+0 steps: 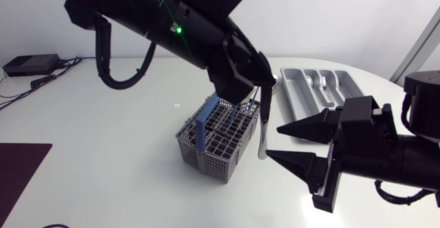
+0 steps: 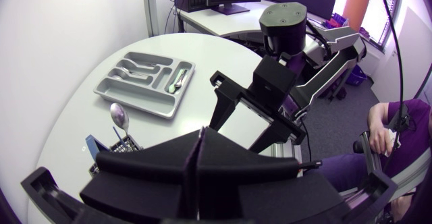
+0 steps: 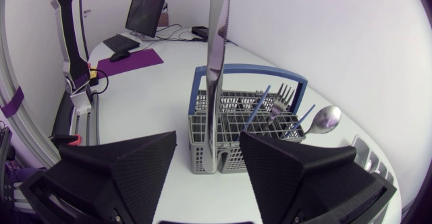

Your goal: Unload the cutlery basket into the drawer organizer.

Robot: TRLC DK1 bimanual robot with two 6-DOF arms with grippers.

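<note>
My left gripper [image 1: 265, 81] is shut on the top end of a silver table knife [image 1: 262, 128], which hangs straight down just to the right of the grey cutlery basket [image 1: 218, 140] with its blue handle. My right gripper [image 1: 273, 141] stands open, its fingertips pointing at the knife's lower end from the right without touching it. In the right wrist view the knife [image 3: 216, 69] hangs ahead of the gap between my open fingers [image 3: 118, 173], in front of the basket [image 3: 236, 133], which holds a fork [image 3: 283, 96] and a spoon [image 3: 325, 119]. The grey drawer organizer [image 1: 297, 96] lies at the back right.
The organizer [image 2: 128, 92] holds several pieces of cutlery in its compartments. A dark mat [image 1: 17, 169] lies at the table's left front edge. Bare white table surrounds the basket on the left and front.
</note>
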